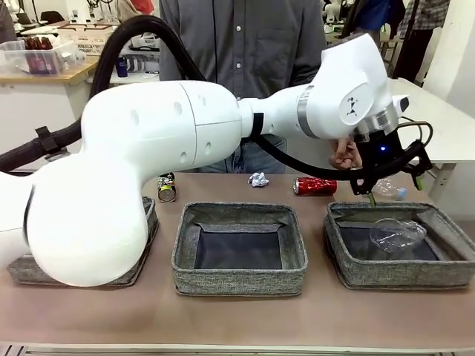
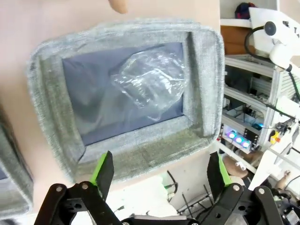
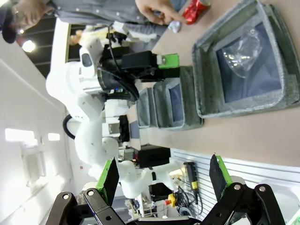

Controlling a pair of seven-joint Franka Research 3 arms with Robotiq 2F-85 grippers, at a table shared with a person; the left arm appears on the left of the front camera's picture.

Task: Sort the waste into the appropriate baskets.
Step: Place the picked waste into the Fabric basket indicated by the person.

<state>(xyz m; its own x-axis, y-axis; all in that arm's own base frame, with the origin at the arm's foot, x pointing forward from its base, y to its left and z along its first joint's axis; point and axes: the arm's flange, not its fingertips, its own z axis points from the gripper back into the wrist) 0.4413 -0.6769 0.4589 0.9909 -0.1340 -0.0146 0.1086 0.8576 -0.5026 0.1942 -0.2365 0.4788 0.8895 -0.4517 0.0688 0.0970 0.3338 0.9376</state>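
The clear plastic container lies flat in the right basket (image 1: 404,278). The left gripper (image 2: 159,168) hangs over it, wide open and holding nothing. Best to lift straight up, so no finger bumps the soft wall, then go for the red can (image 1: 315,185).

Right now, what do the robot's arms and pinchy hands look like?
The left arm is fat, round and shiny white, with a thick black hose looping over it and a small dark mark on one joint. The left gripper and right gripper are black metal with two fingers each, tipped with bright green pads.
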